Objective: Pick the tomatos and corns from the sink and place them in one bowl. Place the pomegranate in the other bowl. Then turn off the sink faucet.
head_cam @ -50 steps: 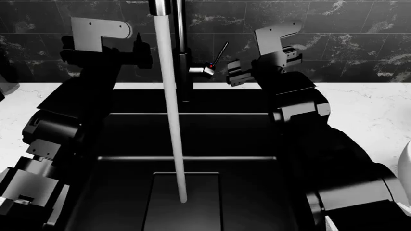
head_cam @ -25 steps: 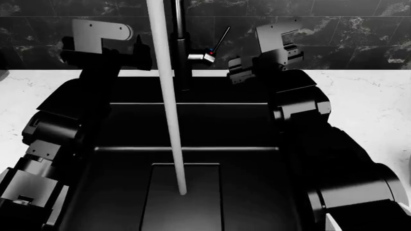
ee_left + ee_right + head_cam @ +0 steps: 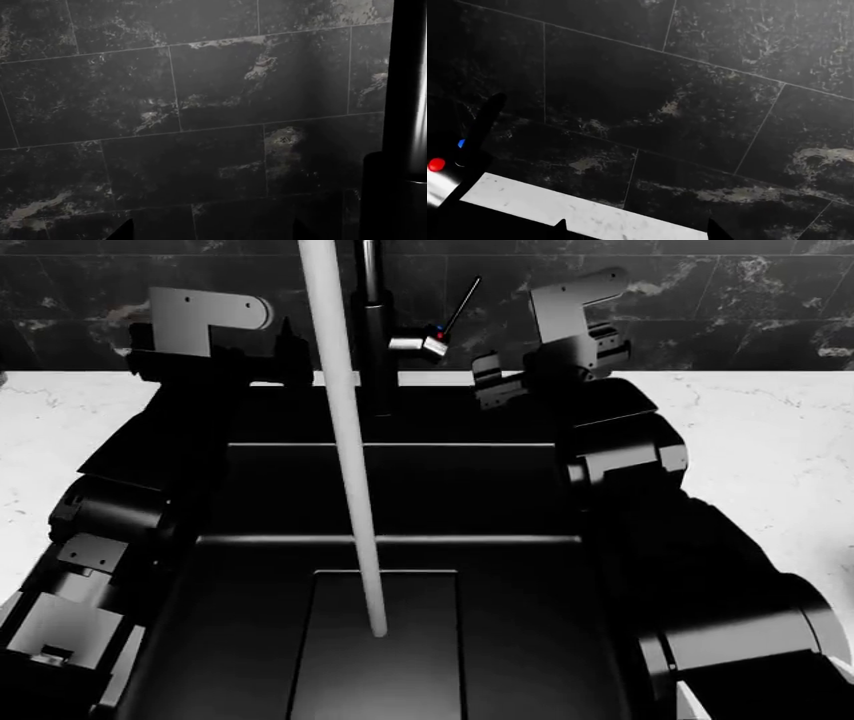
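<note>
The sink (image 3: 534, 500) is a dark basin with no tomatos, corns or pomegranate showing in it, and no bowl is in view. A white stream of water (image 3: 347, 460) runs from the faucet (image 3: 374, 350) into the basin. The faucet's thin lever (image 3: 458, 306) rises above red and blue dots. My right gripper (image 3: 489, 382) hovers open just right of that lever; in the right wrist view it (image 3: 637, 231) faces the tiled wall with the lever (image 3: 477, 130) off to one side. My left gripper (image 3: 286, 344) is open left of the faucet, and it (image 3: 212, 235) holds nothing.
Dark marble tiles (image 3: 747, 290) form the backsplash behind a white marble counter (image 3: 761, 440) on both sides of the sink. The faucet column (image 3: 407, 125) stands close beside the left gripper. Both black arms flank the basin.
The head view has tilted down, so the counter edge and backsplash sit higher in the frame. Both grippers stay open near the faucet. Water keeps running.
</note>
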